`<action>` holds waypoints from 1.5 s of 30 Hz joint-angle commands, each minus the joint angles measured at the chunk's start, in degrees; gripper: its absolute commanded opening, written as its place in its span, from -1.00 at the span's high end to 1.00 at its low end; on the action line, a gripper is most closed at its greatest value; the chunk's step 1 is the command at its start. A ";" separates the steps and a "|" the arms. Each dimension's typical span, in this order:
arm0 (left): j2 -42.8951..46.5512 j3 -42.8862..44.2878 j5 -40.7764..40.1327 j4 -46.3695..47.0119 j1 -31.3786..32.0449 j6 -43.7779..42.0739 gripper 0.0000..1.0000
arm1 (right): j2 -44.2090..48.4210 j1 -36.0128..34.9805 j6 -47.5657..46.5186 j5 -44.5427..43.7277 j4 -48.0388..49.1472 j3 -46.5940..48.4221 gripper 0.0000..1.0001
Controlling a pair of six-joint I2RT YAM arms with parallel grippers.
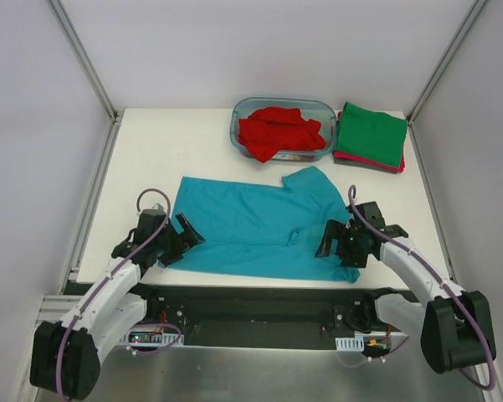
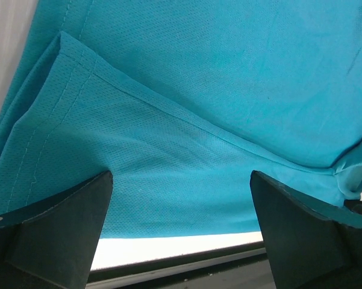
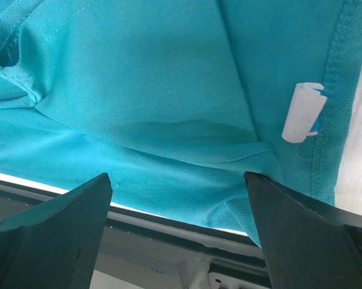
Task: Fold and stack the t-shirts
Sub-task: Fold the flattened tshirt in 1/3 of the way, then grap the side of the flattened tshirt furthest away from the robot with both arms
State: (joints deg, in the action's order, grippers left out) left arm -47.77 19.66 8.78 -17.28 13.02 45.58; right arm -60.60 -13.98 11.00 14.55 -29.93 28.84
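Clear blue-tinted tub stood at the far edge of the table, right of centre. Inside it lay one red t-shirt, crumpled and unfolded, filling most of the tub. Could not tell whether anything lay beneath it.

Just right of the tub, outside it, a green t-shirt lay folded flat on top of a magenta t-shirt. Only the near and left edges of the magenta one showed.

Teal t-shirt was spread on the table near the arms, lying sideways, with one sleeve pointing toward the tub. Its near hem ran along the table's front edge.

Left gripper sat at the shirt's left end, jaws wide apart and holding nothing. In its wrist view the fingers straddled a folded-over hem above the cloth.

Right gripper sat at the shirt's right end, jaws likewise spread and empty. Its wrist view showed rumpled teal cloth between the fingers and a white label by the stitched edge.
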 commanded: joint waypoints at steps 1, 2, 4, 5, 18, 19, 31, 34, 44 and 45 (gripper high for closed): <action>5.57 -3.84 -1.04 -12.86 -0.54 2.93 -0.98 | 2.15 -0.26 0.16 -1.97 -5.31 -0.89 -0.92; 6.80 -4.36 -0.61 -13.22 -0.54 3.63 -0.98 | 2.15 -0.35 -0.10 -2.41 -5.40 -0.54 -0.92; 8.56 -4.98 -0.25 -14.44 -0.54 5.12 -0.98 | 1.98 -0.26 -0.63 -4.08 -5.66 0.16 -0.92; 9.53 -5.07 -0.86 -16.02 -0.36 5.91 -0.98 | 1.80 -0.35 -0.81 -5.30 -5.84 0.51 -0.92; 26.41 0.36 -9.90 -23.06 2.54 12.96 -0.98 | 6.62 -0.26 -2.92 -3.91 -6.63 6.56 -0.92; 25.71 2.47 -11.14 -23.06 2.54 12.08 -0.98 | 7.59 -0.26 -3.18 -4.09 -6.63 7.97 -0.92; -11.86 31.11 -20.57 -14.81 0.44 -2.15 -0.98 | -4.85 0.09 -9.85 -5.40 18.14 20.89 -0.92; -24.00 37.71 -18.09 -13.23 -2.02 -4.79 -0.98 | -14.51 0.00 -12.67 -5.66 22.19 26.43 -0.92; -48.37 54.07 -14.39 -12.96 -9.58 -8.05 -0.80 | -38.17 0.09 -13.55 -2.68 35.63 37.34 -0.92; -49.43 54.60 -14.31 -12.96 -9.94 -8.40 -0.80 | -39.58 0.18 -13.81 -2.85 37.04 37.60 -0.92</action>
State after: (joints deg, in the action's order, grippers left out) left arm -94.35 70.35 -6.22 -29.71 5.56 39.42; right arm -96.01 -14.09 -1.26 10.37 -1.48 62.74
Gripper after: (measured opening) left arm 0.906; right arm 0.960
